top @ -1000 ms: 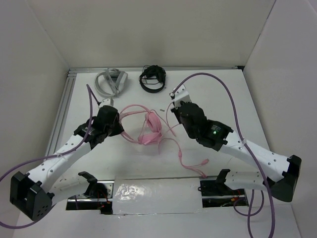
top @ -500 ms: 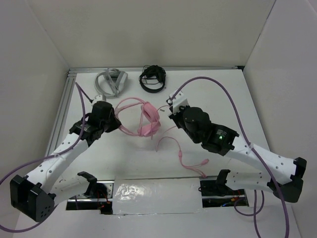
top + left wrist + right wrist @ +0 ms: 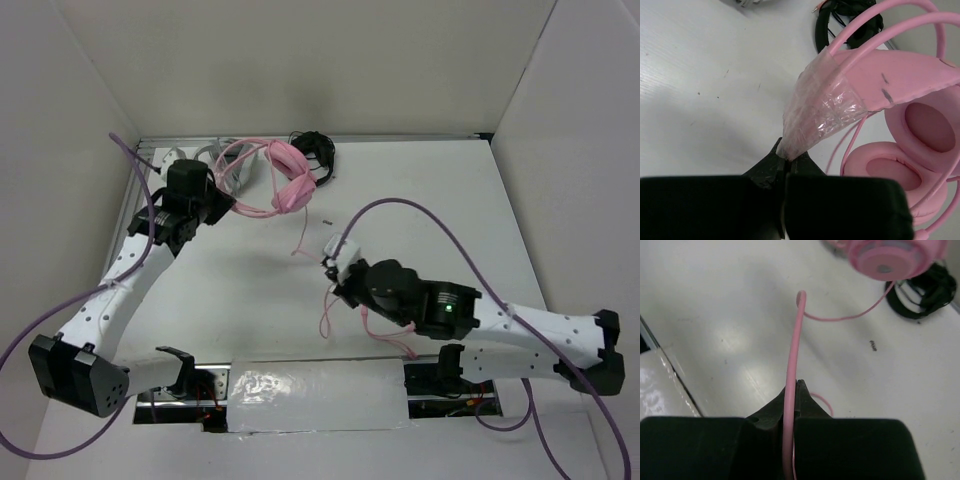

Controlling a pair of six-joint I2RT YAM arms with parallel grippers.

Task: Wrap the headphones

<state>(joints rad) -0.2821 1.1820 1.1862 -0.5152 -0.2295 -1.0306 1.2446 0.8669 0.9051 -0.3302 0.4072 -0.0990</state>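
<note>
The pink headphones hang lifted above the back of the table, earcups down. My left gripper is shut on a clear plastic tab stuck to their headband; the earcups show at the right of the left wrist view. The thin pink cable drops from the earcups and trails to the table's middle. My right gripper is shut on the cable, which runs up between its jaws to an earcup. More cable lies loose near the front.
Grey headphones lie at the back left, partly hidden behind the left gripper. Black headphones lie at the back centre, right beside the pink earcups, and show in the right wrist view. White walls enclose three sides. A shiny panel lies at the near edge.
My left gripper has lifted the pink headphones and carried them to the back left. My right gripper has moved nearer and leftward along the cable.
</note>
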